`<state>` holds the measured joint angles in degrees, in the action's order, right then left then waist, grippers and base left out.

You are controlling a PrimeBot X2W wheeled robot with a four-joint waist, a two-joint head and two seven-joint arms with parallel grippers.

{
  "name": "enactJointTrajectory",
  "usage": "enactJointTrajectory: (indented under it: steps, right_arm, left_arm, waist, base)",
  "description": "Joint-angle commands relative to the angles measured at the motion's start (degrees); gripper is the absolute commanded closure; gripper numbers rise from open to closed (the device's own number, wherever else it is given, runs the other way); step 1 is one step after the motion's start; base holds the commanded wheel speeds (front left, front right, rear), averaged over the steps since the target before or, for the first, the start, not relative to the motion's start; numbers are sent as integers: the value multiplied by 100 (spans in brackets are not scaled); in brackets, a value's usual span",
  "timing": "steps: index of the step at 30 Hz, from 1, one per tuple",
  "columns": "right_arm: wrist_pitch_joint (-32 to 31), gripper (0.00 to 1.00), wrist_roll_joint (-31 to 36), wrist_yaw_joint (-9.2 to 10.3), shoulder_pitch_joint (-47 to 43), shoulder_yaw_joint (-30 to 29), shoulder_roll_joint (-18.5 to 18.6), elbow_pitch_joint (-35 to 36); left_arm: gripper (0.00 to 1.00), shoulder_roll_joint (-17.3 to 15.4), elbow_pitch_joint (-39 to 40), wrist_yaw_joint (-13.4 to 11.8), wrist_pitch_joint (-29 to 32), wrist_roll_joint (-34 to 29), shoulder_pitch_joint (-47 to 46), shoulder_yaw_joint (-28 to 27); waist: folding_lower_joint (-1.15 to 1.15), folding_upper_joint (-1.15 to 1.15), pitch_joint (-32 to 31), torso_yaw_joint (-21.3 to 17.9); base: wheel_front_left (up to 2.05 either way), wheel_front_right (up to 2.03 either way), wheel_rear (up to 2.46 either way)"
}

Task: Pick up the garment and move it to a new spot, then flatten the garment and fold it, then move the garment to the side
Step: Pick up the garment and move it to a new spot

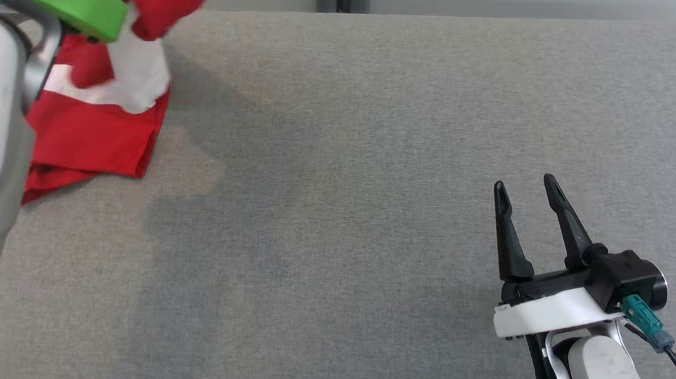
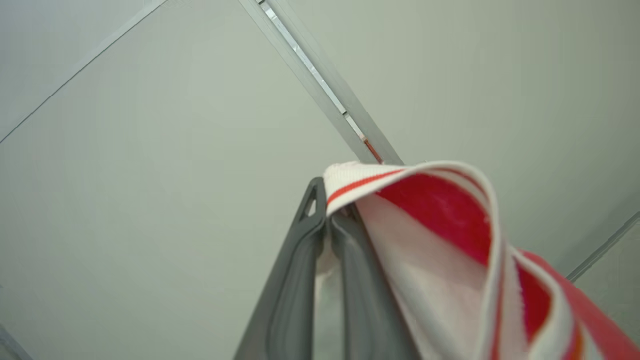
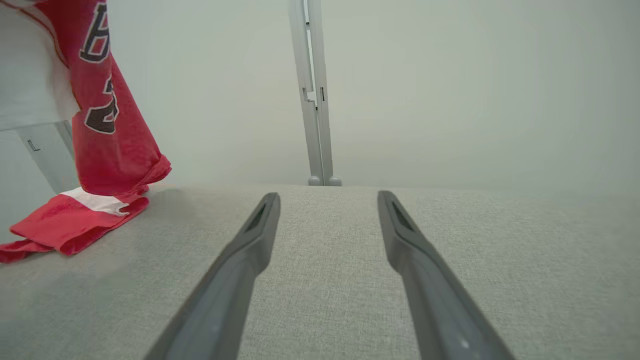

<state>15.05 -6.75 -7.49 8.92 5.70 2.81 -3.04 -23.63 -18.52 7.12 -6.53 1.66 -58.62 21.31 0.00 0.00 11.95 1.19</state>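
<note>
R gripper (image 1: pixel 524 183) sits near-right, wide open & empty, over grey fabric-covered table (image 1: pixel 376 156); red-and-white jersey garment (image 1: pixel 92 131) is well apart at far left, long axis hanging vertical, hem clear of table, ribbed edge pinched in closed L gripper (image 2: pixel 327 210), so L arm is nearer.

Grey fabric tabletop (image 1: pixel 372 215) — pale wall (image 3: pixel 450 75) behind, grey upright post (image 3: pixel 315 100) at far edge.

Right gripper (image 3: pixel 328 196): fingers were spread wide above grey surface (image 3: pixel 450 240) | garment (image 3: pixel 110 150): red and white, hung at left, lower end hung above surface | post (image 3: pixel 315 100): stood upright beyond far edge
</note>
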Motion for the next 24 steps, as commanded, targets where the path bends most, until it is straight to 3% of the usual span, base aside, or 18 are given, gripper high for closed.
enactJointTrajectory:
  steps: [1,7,13,18,24]
  right_arm:
    - [20,0,-48,0,-71,-11,13,-7]
    - [20,0,-177,0,-72,-46,14,2]
    - [20,0,-234,0,-56,-236,13,18]
    - [20,0,-253,0,33,-537,11,52]
    - [20,0,-200,0,106,-758,10,97]
  left_arm:
    - [100,75,194,21,48,90,-104,100]
    - [100,593,1010,31,200,431,-286,707]
    - [100,1240,1001,-121,64,1035,262,788]
    - [100,1264,275,-311,-156,1346,1143,727]
    - [100,1059,-1003,-541,-516,1594,1965,478]
  waist:
    - [0,0,-214,-316]
    - [0,0,-166,-772]
    - [0,0,70,-1108]
    - [0,0,276,-1306]
    - [0,0,472,-1401]
  base:
    - [0,0,0]
    - [0,0,0]
    - [0,0,0]
    - [0,0,0]
    - [0,0,0]
